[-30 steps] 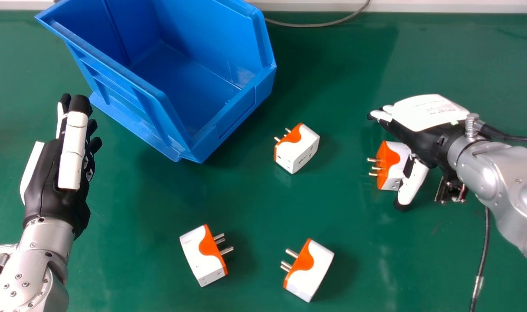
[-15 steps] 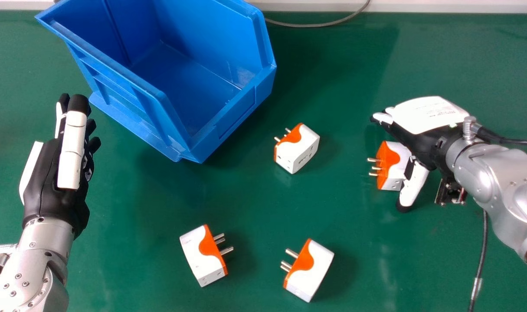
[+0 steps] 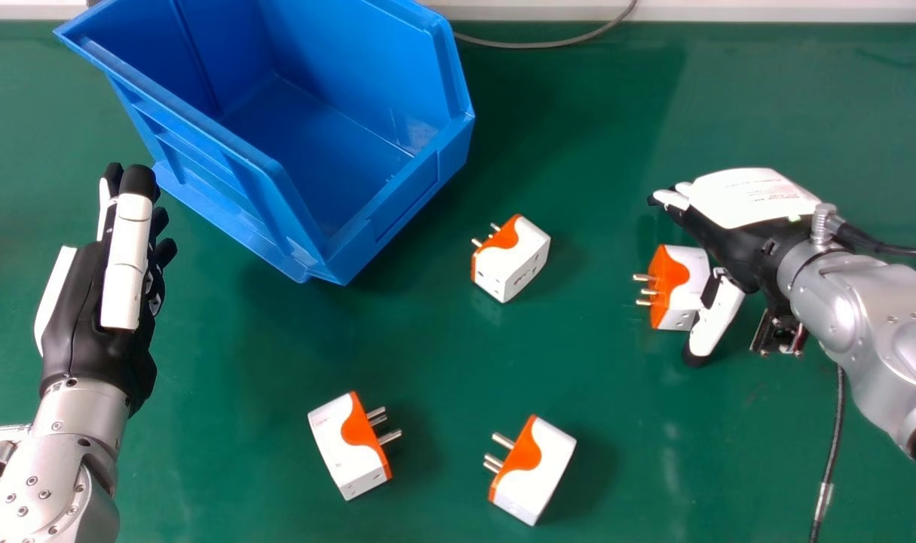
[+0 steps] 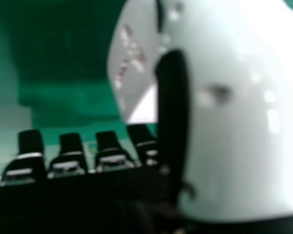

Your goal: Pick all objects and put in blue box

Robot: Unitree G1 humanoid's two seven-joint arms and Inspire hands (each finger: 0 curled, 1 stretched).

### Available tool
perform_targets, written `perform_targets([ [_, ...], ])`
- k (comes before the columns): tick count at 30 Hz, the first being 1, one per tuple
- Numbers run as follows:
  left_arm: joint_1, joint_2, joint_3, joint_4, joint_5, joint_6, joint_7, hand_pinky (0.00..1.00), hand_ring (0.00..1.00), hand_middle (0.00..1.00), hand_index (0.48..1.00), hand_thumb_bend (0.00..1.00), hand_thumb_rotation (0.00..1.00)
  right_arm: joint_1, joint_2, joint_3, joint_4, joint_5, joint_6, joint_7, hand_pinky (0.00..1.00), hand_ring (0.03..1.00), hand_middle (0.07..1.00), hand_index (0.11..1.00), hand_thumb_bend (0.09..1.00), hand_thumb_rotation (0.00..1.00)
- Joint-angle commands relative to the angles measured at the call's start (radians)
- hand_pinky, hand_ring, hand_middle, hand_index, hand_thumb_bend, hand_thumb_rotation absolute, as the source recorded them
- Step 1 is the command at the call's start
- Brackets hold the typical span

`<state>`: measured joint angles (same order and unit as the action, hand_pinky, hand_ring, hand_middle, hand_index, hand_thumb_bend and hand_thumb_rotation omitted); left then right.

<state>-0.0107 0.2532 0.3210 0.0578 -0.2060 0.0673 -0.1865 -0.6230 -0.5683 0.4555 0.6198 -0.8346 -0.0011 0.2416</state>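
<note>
My right hand (image 3: pixel 744 207) is over the right-hand white and orange plug adapter (image 3: pixel 680 286), its fingers extended and its thumb beside the adapter's near side. In the right hand view the hand (image 4: pixel 107 151) has its fingers straight, and the adapter's white body (image 4: pixel 134 63) shows beside the thumb. Three more adapters lie on the green table: one near the middle (image 3: pixel 510 260), one at the lower left (image 3: pixel 348 445), one at the lower middle (image 3: pixel 537 471). The blue box (image 3: pixel 416 192) stands at the back left. My left hand (image 3: pixel 99 302) is held open at the left.
A grey cable (image 3: pixel 556 44) lies along the table's back edge by a white ledge (image 3: pixel 729 10). Another cable (image 3: pixel 829 452) runs down beneath the right forearm. The green table (image 3: pixel 277 362) extends between the left hand and the adapters.
My right hand has shifted slightly, its fingertips now a little farther right and lower than a second ago. The box and adapters appear slightly farther left in the view. The left hand keeps its place.
</note>
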Motion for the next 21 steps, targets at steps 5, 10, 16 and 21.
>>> perform_targets([
  [5, -0.004, 0.010, 0.009, -0.006, -0.007, -0.015, -0.002, 0.99, 1.00, 1.00, 1.000, 0.76, 0.96, -0.013, 0.004, -0.005, -0.012, 0.010, 0.000, -0.016, 0.41, 0.459, 0.494, 0.465, 0.503, 0.00],
  [10, -0.004, 0.009, 0.011, -0.002, -0.007, -0.014, 0.000, 0.99, 1.00, 1.00, 1.000, 0.76, 0.96, -0.019, 0.004, -0.008, -0.009, 0.017, -0.001, -0.005, 0.41, 0.448, 0.497, 0.477, 0.503, 0.00],
  [16, -0.003, 0.005, 0.007, -0.012, -0.003, -0.008, 0.012, 0.99, 1.00, 1.00, 1.000, 0.76, 0.96, -0.025, -0.002, 0.000, -0.013, 0.012, 0.002, -0.006, 0.41, 0.455, 0.499, 0.467, 0.503, 0.00],
  [21, -0.002, 0.004, 0.002, -0.015, -0.002, -0.007, 0.018, 0.99, 1.00, 1.00, 1.000, 0.76, 0.96, -0.029, -0.006, 0.004, -0.010, 0.008, -0.005, -0.009, 0.41, 0.454, 0.497, 0.467, 0.504, 0.00],
])
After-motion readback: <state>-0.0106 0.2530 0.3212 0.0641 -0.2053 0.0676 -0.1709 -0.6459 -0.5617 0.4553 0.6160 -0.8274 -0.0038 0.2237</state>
